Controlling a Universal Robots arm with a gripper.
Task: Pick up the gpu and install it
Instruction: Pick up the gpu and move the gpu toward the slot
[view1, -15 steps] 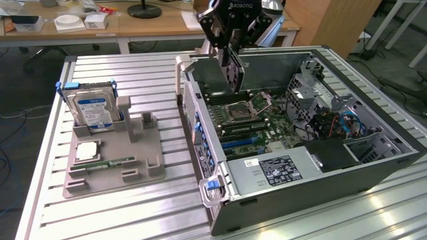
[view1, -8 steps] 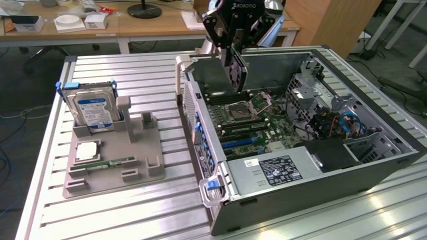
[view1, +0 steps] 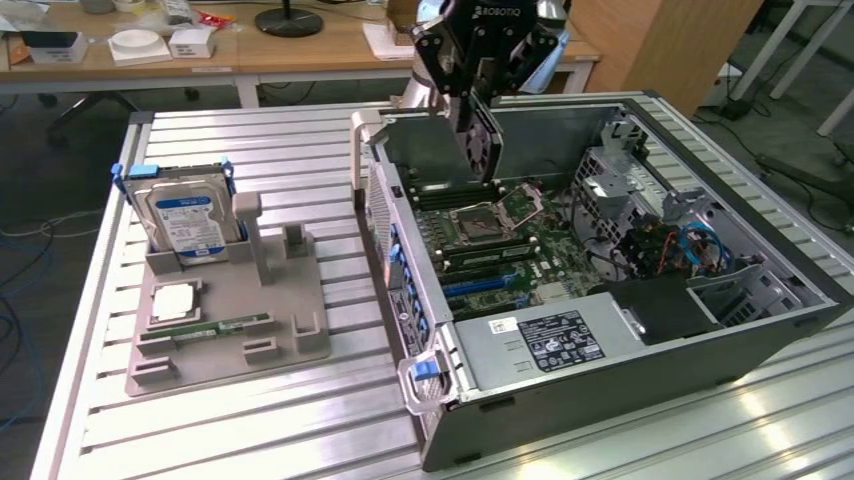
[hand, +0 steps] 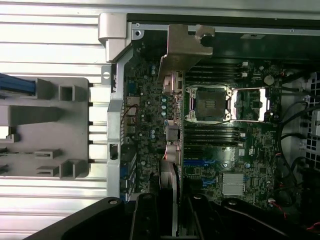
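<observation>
The gpu (view1: 478, 140), a thin dark card with a greyish metal end bracket, hangs upright over the far end of the open computer case (view1: 587, 395). My gripper (view1: 477, 85) is shut on its upper edge. In the wrist view the gpu (hand: 170, 175) shows edge-on between my two black fingers (hand: 145, 217), with its metal bracket (hand: 186, 50) at the far end. Below the card lies the motherboard (hand: 150, 110), beside the open CPU socket (hand: 207, 102). The card is above the board, not seated in it.
A grey holder (view1: 254, 320) on the slatted metal table carries a silver hard drive (view1: 187, 222) and a green memory stick (view1: 220, 327). Cables and a drive cage (view1: 667, 240) fill the case's right side in the exterior view. A wooden desk (view1: 267, 50) stands behind.
</observation>
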